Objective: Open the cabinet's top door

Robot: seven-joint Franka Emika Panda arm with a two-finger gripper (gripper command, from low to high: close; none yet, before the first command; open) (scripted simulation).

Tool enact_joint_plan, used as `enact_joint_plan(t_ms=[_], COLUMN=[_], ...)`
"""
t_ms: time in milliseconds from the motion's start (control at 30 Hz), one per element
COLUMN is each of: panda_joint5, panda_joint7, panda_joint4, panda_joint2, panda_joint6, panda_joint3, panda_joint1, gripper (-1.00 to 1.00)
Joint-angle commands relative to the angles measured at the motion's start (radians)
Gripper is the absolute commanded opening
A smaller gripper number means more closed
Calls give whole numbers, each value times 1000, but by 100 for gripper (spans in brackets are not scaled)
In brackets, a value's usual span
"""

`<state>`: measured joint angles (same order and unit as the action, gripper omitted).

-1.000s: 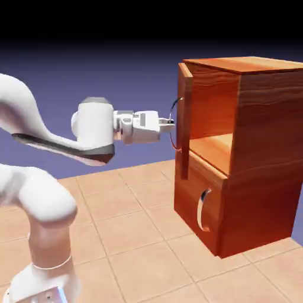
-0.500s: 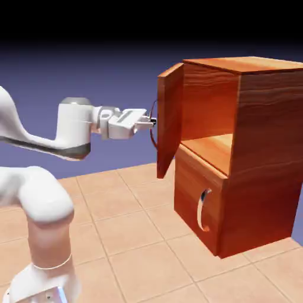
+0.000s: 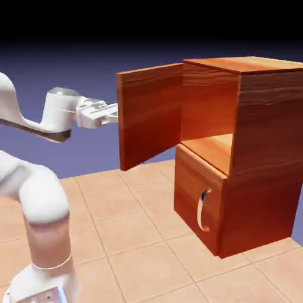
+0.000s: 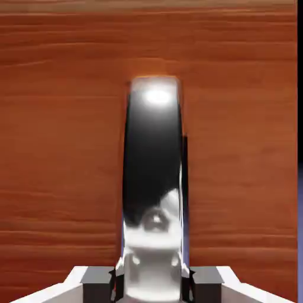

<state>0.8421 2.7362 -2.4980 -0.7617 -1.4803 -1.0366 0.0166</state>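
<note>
So your hand [image 3: 113, 113] sits left of center in the exterior shot, clamped tight on the shiny silver handle [image 4: 154, 177] of the top door [image 3: 149, 115], which stands swung wide toward the frame's left off the cabinet [image 3: 260, 154] on the right, lower panel [image 3: 198, 204] shut.

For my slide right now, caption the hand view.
Pincer shut on the top door's curved silver handle.
</note>
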Motion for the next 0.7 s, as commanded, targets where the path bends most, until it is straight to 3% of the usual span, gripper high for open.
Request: enact_joint_plan(t_ms=[0,300,633,667], panda_joint5=[-18,-133,-256,-256], panda_joint7=[4,17,-47,-47], panda_joint4=[33,298,580,580], panda_joint2=[19,89,-9,-9], panda_joint6=[36,270,447,447], panda_joint3=[-37,-338,-588,-588], panda_joint1=[34,359,717,717], gripper=[-100,-100,-100,100])
